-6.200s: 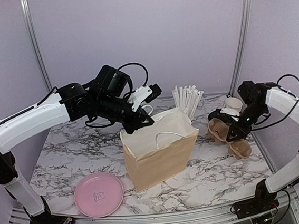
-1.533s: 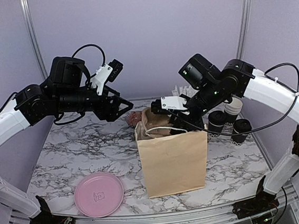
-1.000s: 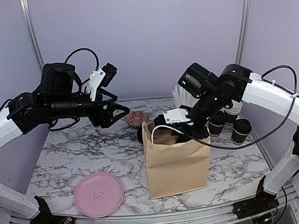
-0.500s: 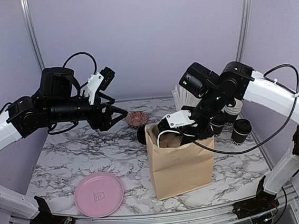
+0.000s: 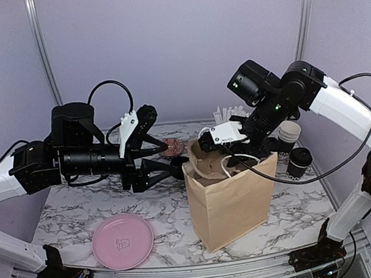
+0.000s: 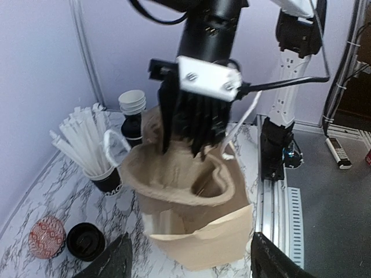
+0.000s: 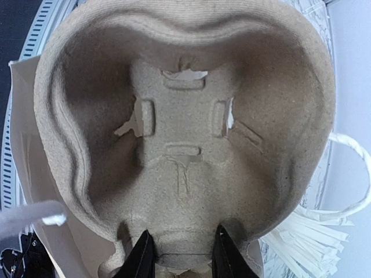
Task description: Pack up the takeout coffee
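Table point(image 5: 73, 202): white marble, grey veining. Plate point(image 5: 123, 241), 7 o'clock: pink. Paper bag point(image 5: 234, 203), pulp cup carrier point(image 7: 185, 116): brown. Cups point(image 5: 299, 163), 3 o'clock: black.

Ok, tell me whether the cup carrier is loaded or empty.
Empty: the carrier shows bare pulp pockets, no cups; the right hand grips its middle at the bag mouth.

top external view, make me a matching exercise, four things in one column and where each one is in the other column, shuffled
Things
1. pink round plate
2. brown pulp cup carrier
3. black cup of tall white straws
4. small black paper cup with white lettering

Places
A. standing on the marble table, right of the brown paper bag
B. far side of the table, behind the bag
C. near left part of the table
D. at the bag's mouth, held in the right gripper

Pairs: 1-C, 2-D, 3-B, 4-A
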You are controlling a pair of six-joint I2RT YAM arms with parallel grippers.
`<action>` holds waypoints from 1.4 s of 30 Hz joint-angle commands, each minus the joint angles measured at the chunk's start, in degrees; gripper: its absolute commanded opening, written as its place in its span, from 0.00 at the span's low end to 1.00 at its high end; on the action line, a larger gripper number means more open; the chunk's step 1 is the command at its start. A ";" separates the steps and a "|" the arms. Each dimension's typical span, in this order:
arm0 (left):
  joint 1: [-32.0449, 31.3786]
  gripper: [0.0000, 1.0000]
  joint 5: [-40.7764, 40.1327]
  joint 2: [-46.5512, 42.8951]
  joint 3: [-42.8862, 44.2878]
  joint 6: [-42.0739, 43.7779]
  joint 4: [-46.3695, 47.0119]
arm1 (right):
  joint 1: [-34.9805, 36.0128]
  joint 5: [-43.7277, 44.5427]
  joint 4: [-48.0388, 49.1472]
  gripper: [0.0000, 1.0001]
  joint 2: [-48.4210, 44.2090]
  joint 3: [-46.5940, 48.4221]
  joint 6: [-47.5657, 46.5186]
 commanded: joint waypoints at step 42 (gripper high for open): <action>-14.56 0.18 -17.98 21.55 5.05 7.98 30.85 | -5.48 1.53 -1.06 0.26 -1.85 -1.08 2.12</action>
